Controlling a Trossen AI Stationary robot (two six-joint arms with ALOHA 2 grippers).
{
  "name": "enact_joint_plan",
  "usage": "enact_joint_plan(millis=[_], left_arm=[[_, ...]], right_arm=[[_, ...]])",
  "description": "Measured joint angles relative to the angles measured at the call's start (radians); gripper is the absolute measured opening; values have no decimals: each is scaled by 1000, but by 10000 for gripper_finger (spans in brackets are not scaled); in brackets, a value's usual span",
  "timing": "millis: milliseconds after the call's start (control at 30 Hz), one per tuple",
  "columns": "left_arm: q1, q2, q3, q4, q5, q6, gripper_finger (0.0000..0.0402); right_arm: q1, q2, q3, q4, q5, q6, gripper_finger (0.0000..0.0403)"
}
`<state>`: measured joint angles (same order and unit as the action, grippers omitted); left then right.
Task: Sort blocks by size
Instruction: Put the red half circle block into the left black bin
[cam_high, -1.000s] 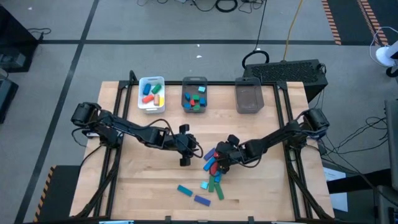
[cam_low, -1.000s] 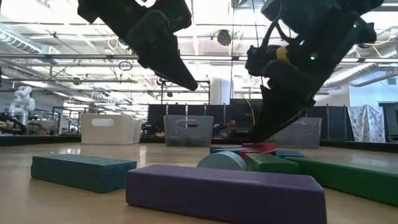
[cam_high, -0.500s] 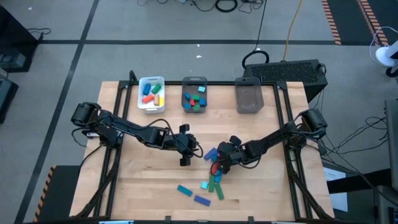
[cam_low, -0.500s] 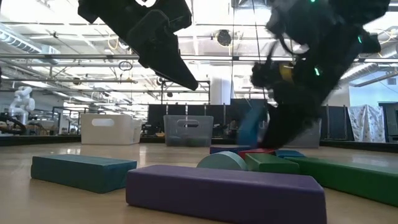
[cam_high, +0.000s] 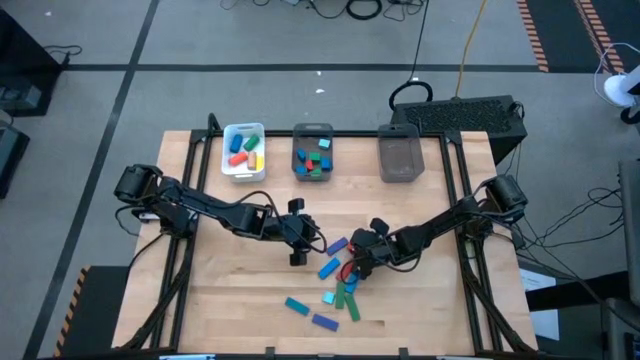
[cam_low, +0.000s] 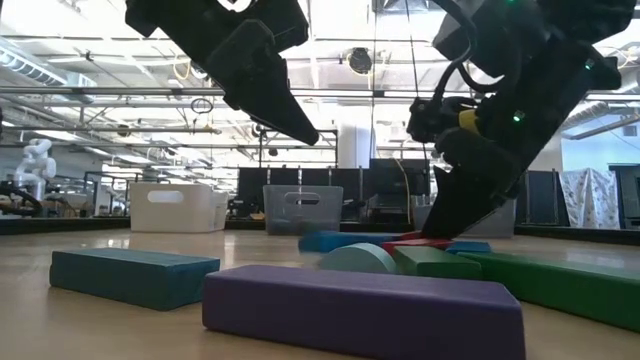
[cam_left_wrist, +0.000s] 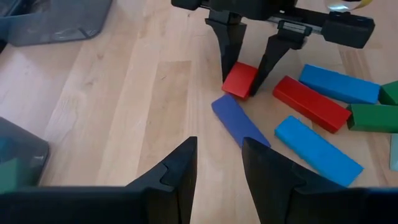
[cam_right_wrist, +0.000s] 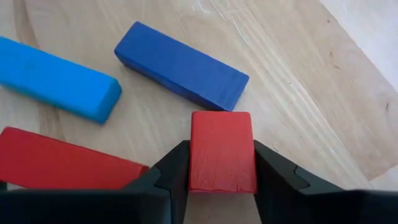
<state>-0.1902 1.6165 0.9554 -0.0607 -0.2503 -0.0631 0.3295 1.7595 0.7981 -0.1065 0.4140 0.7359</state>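
red, short and blocky, the small solid block (cam_right_wrist: 222, 151) is sitting clamped between the right gripper (cam_left_wrist: 247, 70) jaws on the wooden table (cam_high: 230, 300), beside the dark blue bar (cam_right_wrist: 181, 65). farther off, the left gripper (cam_high: 297, 256) is hovering half-parted, holding nothing.

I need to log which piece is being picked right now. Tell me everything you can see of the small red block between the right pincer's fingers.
The small red block is short, solid, matte and plain-faced with slightly rounded edges. It sits between the right pincer's two dark fingers, which press its opposite sides. It stands low over the pale wooden table, tilted in the left wrist view; whether it touches the wood is unclear. A dark blue bar lies just beyond it, apart.
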Motion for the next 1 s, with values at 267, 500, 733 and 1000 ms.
enact_joint_plan(millis=[267, 500, 733, 1000], left_arm=[[-2, 0, 0, 22, -13, 111, 129], [-52, 0, 0, 141, -13, 349, 129], [-110, 0, 0, 213, 12, 570, 130], [-135, 0, 0, 218, 67, 655, 186]], right_arm=[[-1, -82, -3, 22, 52, -79, 124], [5, -186, -3, 128, -55, -195, 125], [6, -235, 0, 282, -196, -295, 125], [4, -234, 0, 369, -287, -329, 125]])
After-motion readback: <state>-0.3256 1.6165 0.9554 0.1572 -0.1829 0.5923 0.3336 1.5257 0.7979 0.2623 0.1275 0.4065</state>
